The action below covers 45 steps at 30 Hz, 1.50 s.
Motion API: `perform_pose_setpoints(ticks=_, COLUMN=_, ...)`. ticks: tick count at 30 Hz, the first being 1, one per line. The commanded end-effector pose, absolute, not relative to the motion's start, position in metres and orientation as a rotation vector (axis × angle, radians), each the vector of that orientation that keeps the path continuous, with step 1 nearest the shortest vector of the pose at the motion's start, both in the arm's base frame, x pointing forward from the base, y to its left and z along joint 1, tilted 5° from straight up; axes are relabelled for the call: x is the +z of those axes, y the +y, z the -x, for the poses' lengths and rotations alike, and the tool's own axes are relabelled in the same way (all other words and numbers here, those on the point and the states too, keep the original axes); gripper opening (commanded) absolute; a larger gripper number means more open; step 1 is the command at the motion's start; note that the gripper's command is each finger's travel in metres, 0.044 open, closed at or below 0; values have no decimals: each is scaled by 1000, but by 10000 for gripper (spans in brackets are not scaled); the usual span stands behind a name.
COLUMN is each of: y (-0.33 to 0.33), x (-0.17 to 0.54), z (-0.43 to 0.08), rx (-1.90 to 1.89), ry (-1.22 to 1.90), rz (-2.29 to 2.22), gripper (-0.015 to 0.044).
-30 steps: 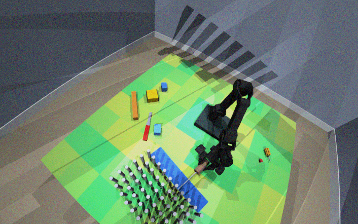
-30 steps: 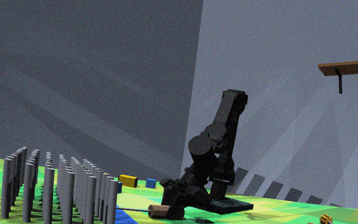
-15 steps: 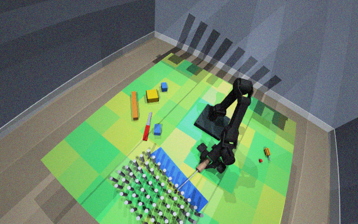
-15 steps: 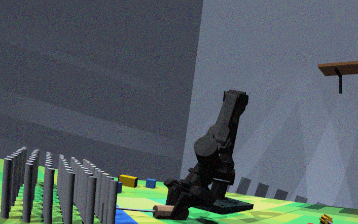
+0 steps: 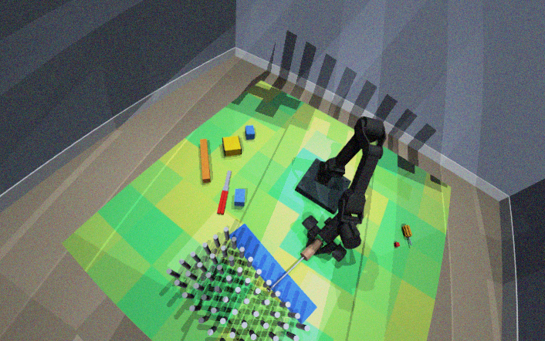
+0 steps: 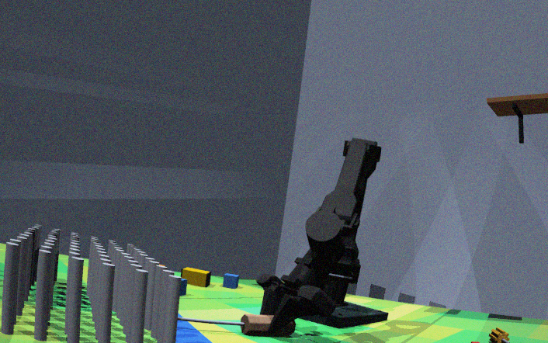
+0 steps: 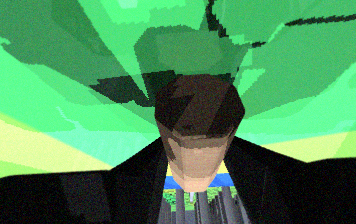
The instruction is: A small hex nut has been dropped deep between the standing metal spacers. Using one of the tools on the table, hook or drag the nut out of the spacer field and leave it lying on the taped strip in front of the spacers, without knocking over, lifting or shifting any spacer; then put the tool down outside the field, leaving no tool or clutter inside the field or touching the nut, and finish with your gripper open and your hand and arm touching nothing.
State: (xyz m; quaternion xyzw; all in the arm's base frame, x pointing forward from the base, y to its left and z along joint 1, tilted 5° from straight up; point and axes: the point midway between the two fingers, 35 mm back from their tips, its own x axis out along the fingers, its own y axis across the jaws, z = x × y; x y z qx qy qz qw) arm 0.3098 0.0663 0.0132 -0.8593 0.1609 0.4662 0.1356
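My gripper [image 5: 314, 244] [image 6: 279, 324] [image 7: 193, 139] is shut on the wooden handle [image 5: 309, 252] [image 6: 255, 324] [image 7: 197, 155] of a tool with a thin metal rod [image 5: 288, 273] [image 6: 214, 321]. The rod reaches low across the blue taped strip [image 5: 295, 295] [image 6: 189, 331] [image 7: 223, 180]. Its far end is at the front row of the grey standing spacers [image 5: 238, 289] [image 6: 10, 289] [image 7: 229, 212]. A small dark shape shows at that end; I cannot tell whether it is the hook or the nut. The nut is not clearly seen in any view. The spacers in view stand upright.
A red-handled tool [image 5: 222, 201], a blue block [image 5: 239, 197], an orange bar [image 5: 204, 160], a yellow block [image 5: 231, 145] [image 6: 195, 277] and another blue block [image 5: 249, 132] [image 6: 230, 280] lie left of the arm. An orange tool [image 5: 407, 231] [image 6: 497, 335] and a red cube [image 5: 397, 244] lie right.
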Motion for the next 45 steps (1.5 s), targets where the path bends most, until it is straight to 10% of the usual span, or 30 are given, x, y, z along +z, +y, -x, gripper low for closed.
perform_pose_setpoints(ticks=1, y=67, x=14, z=-305, rx=1352, ry=468, rz=2486, gripper=0)
perform_pose_setpoints(ticks=45, y=72, x=34, z=-297, rx=1351, ry=463, rz=2487, gripper=0)
